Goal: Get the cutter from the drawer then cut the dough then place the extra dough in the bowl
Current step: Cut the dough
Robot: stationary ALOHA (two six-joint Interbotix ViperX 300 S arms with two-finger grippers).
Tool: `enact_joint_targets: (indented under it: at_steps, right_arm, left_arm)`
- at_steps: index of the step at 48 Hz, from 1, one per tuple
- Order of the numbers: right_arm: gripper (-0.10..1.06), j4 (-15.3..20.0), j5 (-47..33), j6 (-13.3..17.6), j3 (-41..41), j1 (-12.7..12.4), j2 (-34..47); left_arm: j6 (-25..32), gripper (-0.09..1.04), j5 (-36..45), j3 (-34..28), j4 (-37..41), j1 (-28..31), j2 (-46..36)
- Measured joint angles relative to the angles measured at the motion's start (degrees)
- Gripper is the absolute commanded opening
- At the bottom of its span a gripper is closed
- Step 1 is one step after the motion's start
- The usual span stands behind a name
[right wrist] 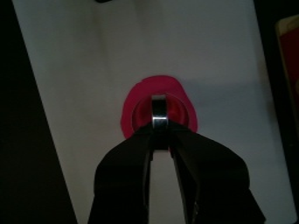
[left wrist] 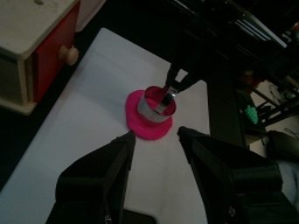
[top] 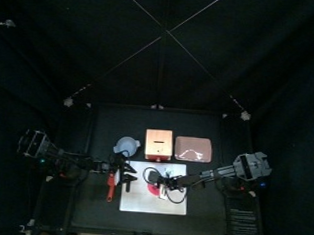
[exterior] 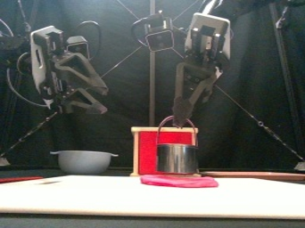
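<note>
Two hands divide the work. The left hand (left wrist: 152, 140) hovers spread over the white board's (exterior: 95, 191) left part, probably ready to steady. The right hand (right wrist: 160, 131) pinches the cutter's (exterior: 177, 158) wire handle, holding it just above the dough (exterior: 179, 181). Only the front and top views show the bowl (exterior: 86, 161) on the surface behind.
</note>
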Motion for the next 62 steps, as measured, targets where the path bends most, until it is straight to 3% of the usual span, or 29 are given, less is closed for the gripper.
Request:
enact_joint_targets:
  at_steps: [62]
  right_arm:
    - [0.57,0.26,-0.97,-0.09,-0.62,0.00,2.02]
  left_arm:
    - [0.00,0.83,0.00,0.18,0.00,0.09,-0.09]
